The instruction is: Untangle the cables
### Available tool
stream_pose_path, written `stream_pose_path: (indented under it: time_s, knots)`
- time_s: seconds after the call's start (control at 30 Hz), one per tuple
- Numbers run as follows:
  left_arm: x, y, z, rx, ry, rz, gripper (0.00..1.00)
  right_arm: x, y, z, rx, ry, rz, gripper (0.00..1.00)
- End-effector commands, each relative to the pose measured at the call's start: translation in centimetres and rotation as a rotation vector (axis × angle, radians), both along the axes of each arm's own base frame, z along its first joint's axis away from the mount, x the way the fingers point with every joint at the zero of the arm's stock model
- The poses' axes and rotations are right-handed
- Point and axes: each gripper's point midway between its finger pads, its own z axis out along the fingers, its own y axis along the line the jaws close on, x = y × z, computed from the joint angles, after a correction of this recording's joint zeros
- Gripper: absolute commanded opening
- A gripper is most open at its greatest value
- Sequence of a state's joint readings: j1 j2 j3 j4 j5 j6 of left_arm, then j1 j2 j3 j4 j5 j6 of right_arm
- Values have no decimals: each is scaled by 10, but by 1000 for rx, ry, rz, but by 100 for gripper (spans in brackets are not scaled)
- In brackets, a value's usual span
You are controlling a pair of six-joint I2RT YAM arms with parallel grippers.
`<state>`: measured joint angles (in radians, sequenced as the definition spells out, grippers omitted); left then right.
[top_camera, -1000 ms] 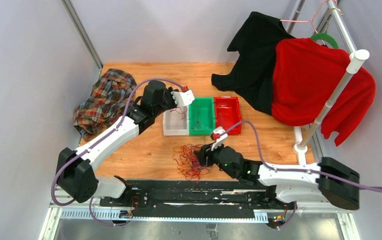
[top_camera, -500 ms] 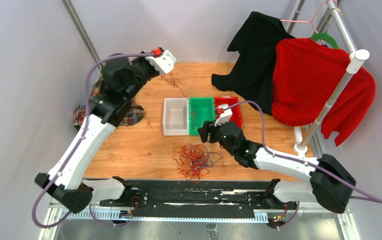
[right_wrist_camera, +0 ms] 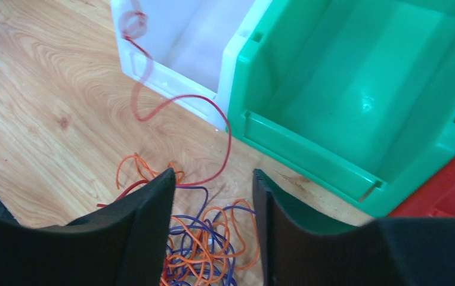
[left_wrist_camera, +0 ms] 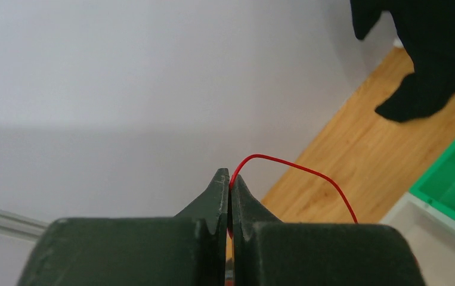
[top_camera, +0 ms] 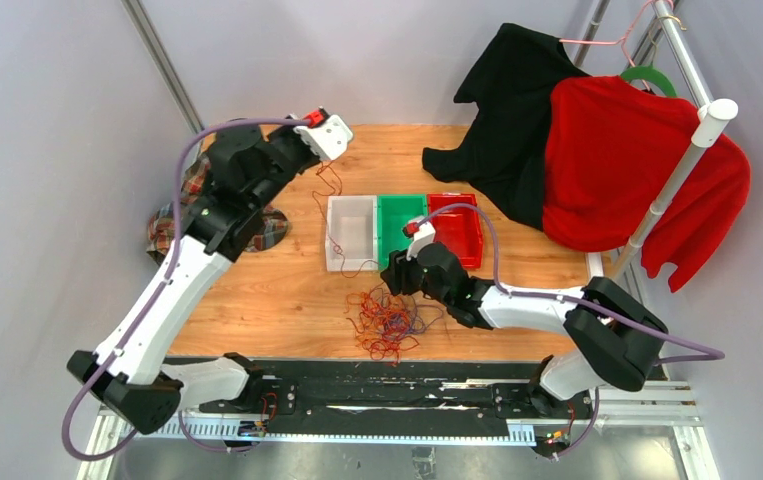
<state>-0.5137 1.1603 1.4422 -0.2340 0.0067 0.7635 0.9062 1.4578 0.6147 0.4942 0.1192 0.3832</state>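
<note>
Left wrist: left tool (left_wrist_camera: pixel 229 177) clenched on red cable (left_wrist_camera: pixel 299 169); strand runs down to tangle (top_camera: pixel 387 322), apparently snagged there. Right tool (right_wrist_camera: pixel 211 199) released, just above tangle, nearer arm.

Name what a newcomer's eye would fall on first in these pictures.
The left end effector, raised high at the back left, is shut on a red cable that trails down past the white bin. On the wooden table lies a tangle of cables in red, orange and purple, with the open right end effector just above it. A bright red garment hangs on the rack at right.
</note>
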Motion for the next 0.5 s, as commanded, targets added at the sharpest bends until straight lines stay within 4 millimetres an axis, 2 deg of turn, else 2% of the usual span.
stream_pose_path:
  time_s: [0.0,0.13,0.27,0.37,0.47]
  knots:
    - [11,-5,-13,3,20,8,0,3,18,13,87,0,41,46]
    - [22,-10,-25,10,37,13,0,3,27,6,96,29,58,39]
    - [30,-14,-49,42,79,18,0,5,24,-5,81,51,26,44]
    - [38,-15,-80,83,121,30,0,6,16,-16,44,84,-23,44]
    - [41,-16,-126,132,196,29,0,2,9,-21,25,103,-55,45]
